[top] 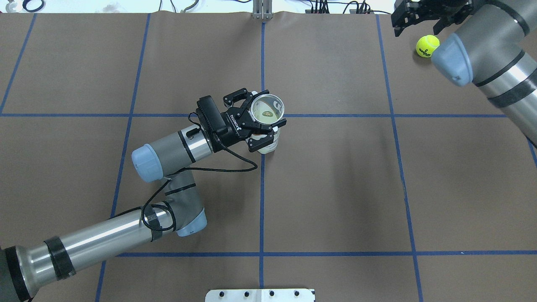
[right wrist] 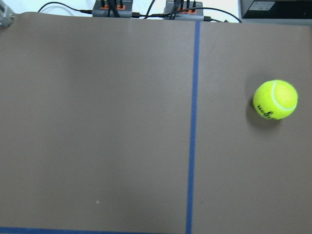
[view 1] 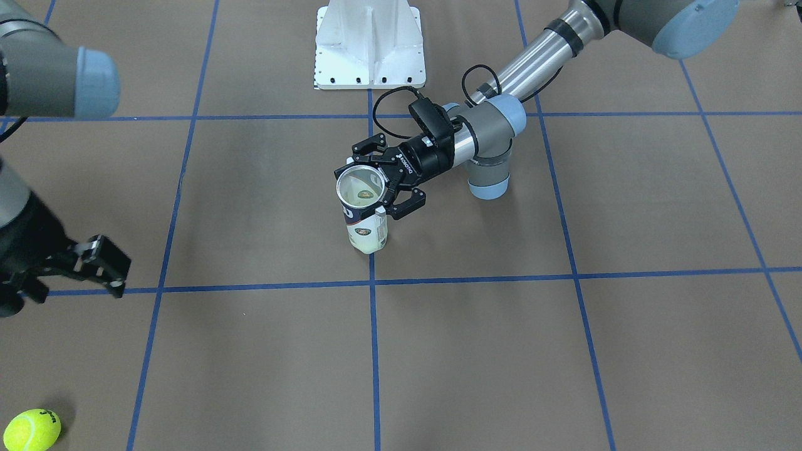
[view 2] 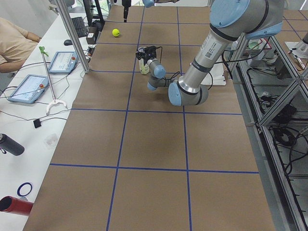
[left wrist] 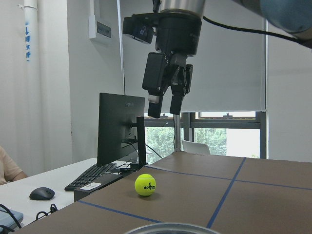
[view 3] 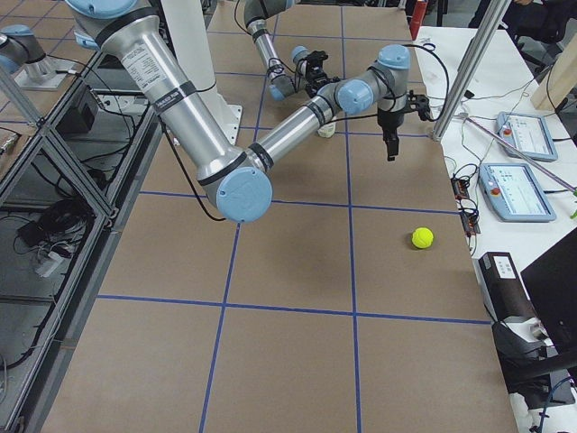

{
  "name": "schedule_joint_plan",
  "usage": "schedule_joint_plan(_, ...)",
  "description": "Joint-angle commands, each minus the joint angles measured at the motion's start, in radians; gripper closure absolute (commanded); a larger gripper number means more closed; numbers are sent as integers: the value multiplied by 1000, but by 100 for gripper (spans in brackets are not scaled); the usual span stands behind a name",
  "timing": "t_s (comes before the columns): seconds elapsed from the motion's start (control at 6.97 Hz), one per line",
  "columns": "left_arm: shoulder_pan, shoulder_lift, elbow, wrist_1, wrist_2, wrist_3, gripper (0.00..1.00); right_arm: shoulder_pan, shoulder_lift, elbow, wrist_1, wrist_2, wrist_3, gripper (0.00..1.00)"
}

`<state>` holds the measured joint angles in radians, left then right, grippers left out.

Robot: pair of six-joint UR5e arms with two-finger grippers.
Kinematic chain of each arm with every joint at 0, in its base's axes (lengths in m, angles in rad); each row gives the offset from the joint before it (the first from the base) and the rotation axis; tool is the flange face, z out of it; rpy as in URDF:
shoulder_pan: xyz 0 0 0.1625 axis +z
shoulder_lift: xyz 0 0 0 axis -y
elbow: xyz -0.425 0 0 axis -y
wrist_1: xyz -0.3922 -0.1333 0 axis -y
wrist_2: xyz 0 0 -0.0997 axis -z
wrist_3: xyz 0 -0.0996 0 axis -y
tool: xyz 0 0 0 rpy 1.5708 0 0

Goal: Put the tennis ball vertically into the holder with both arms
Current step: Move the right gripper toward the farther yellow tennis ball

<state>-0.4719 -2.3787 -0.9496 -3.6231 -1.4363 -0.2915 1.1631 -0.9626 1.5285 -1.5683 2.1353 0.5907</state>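
In the front-facing view the holder (view 1: 365, 219) stands upright at the middle of the table (view 1: 564, 351), mouth up. The left gripper (view 1: 374, 181) is closed around it just under the rim. The tennis ball (view 1: 31, 430) lies loose in a corner on the robot's right. Overhead, the right gripper (top: 419, 19) hangs spread and empty near the ball, well apart from the holder. The left wrist view shows the right gripper's fingers pointing straight down, above the ball and off to one side. The right wrist view puts the ball at the right edge, off-centre, so a sideways shift probably has to come before any descent.

White pedestal (view 1: 369, 44), monitor (left wrist: 122, 126), probably a mouse (left wrist: 42, 193).
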Motion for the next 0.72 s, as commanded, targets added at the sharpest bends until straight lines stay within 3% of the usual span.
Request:
schedule_joint_plan(0.0,-1,1,0,0,1,0,12,102,-7,-321,320,49,-151,1)
schedule_joint_plan(0.43,-2,1,-1,0,1,-3,1,115,-2,-525,540,63,-181,1)
schedule_joint_plan(0.57,-4,1,-1,0,-1,-2,1,113,5,-557,548,63,-181,1)
